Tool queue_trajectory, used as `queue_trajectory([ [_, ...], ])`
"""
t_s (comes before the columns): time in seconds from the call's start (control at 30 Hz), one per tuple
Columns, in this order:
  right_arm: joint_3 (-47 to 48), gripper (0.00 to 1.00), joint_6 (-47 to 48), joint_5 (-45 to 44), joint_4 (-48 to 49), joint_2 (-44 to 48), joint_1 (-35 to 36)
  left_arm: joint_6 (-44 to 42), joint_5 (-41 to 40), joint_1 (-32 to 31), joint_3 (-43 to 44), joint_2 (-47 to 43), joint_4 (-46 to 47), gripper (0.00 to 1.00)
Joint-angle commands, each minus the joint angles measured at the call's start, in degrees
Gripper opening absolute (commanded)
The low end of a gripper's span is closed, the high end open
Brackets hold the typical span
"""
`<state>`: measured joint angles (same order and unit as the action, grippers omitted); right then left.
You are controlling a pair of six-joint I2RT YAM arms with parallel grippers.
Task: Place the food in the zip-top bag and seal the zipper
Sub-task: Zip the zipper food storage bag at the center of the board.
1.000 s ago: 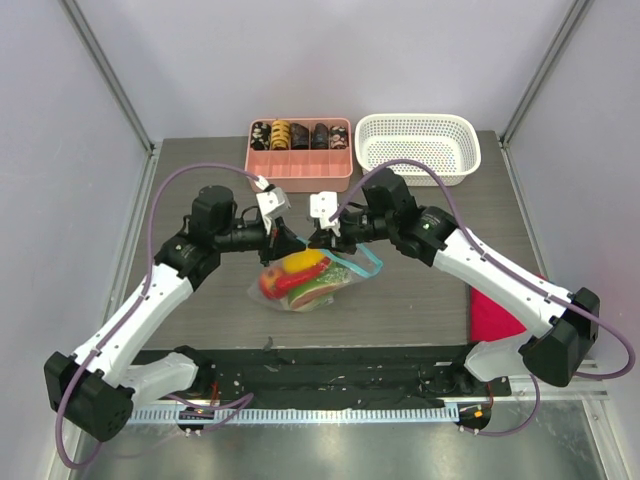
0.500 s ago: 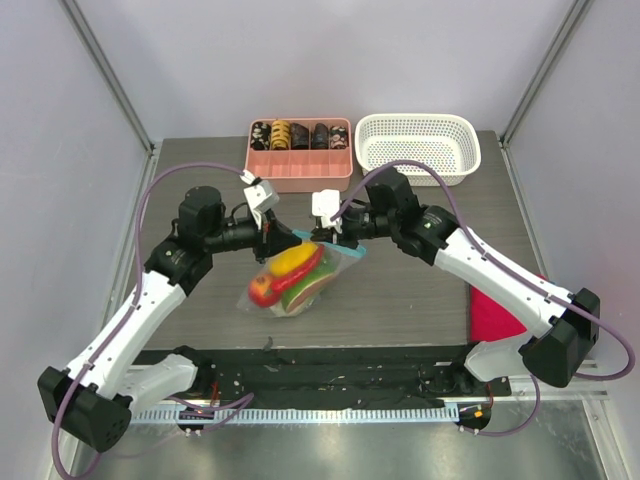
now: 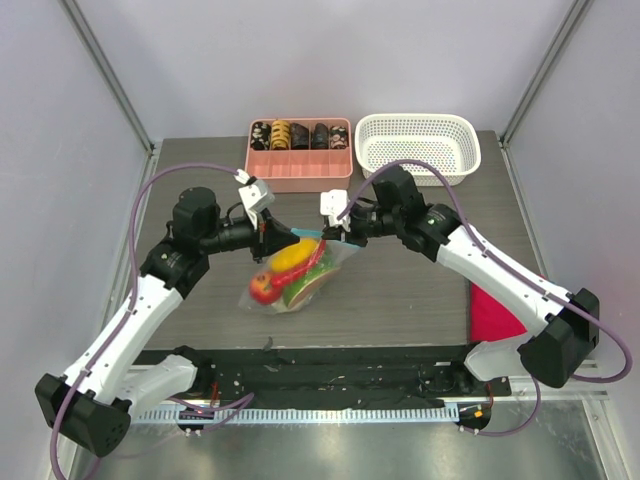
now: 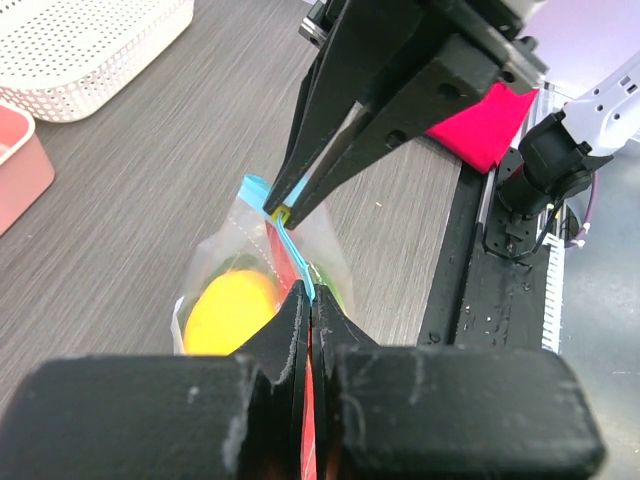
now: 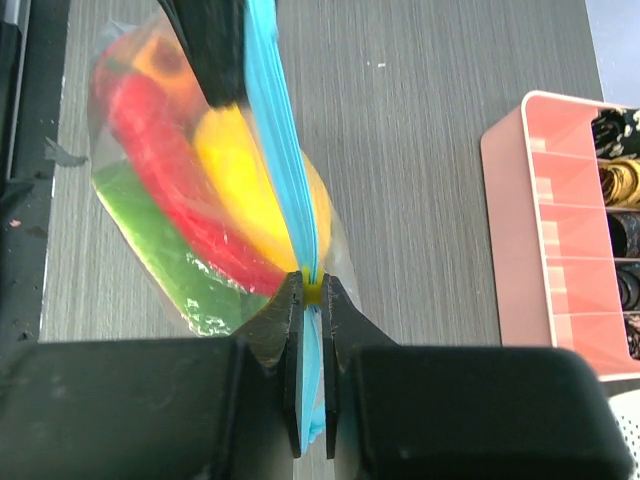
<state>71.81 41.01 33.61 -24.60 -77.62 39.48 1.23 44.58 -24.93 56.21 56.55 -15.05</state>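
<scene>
Food (image 3: 289,268) is inside the bag (image 3: 303,292), which is held between the arms over the middle of the table (image 3: 410,295). Left jaws are clamped tight on one end of the zipper (image 5: 282,140), right jaws pinch the yellow slider. Likely reason: a grip at one end anchors the strip so the slider can be drawn along it to close the tracks. Mouth is on top, so nothing drops out. Zipper long axis runs left-right, jaw to jaw, roughly level. Bag body sags below it toward near-left. Can't tell if the bottom touches the table, or if the seal is complete.
</scene>
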Motion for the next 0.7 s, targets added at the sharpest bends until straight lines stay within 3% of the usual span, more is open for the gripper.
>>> queue_trajectory([
  [0.0,-1.8,0.04,3.7,-3.8,-5.2,-1.0,-3.3,0.8,2.8,0.6,2.9,-3.7,6.2,0.0],
  [0.67,-5.4,0.01,10.7,-4.3,-7.9,-2.1,-9.4,0.7,4.1,3.0,2.1,-5.1,5.6,0.0],
])
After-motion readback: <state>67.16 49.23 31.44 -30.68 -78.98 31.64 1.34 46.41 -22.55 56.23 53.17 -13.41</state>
